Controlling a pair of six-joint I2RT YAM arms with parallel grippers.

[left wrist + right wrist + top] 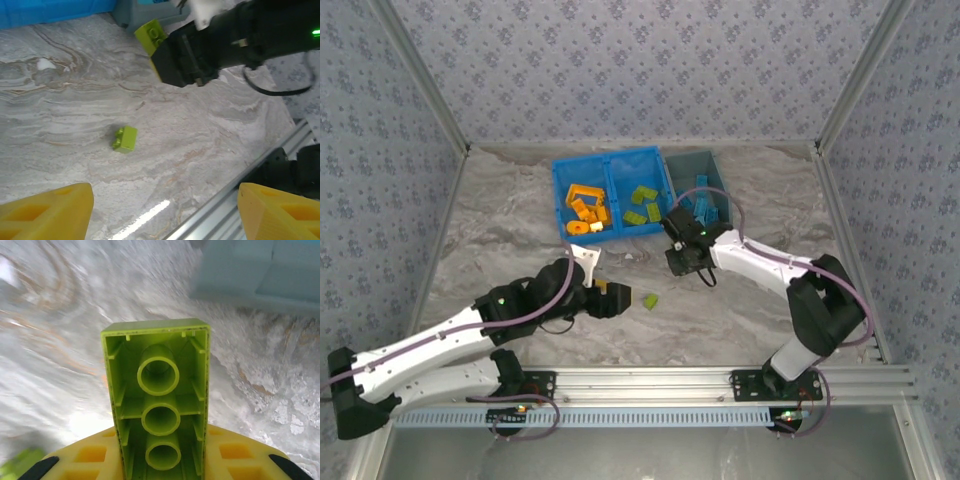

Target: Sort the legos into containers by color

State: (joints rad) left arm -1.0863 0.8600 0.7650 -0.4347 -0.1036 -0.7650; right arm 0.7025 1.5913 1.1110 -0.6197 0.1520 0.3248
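This is looking like a robotics lab test cell. Patterned wall panels (640,70) are standing beyond and to both sides of the left gripper (610,297). A marbled tabletop (500,230) is lying beneath it, and a slotted aluminium rail (650,380) is running on the near side of it.

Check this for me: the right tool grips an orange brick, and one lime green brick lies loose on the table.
One thing is wrong: the colour. The right tool grips a lime green brick, not an orange one, as the right wrist view shows. The loose brick on the table is as you say.
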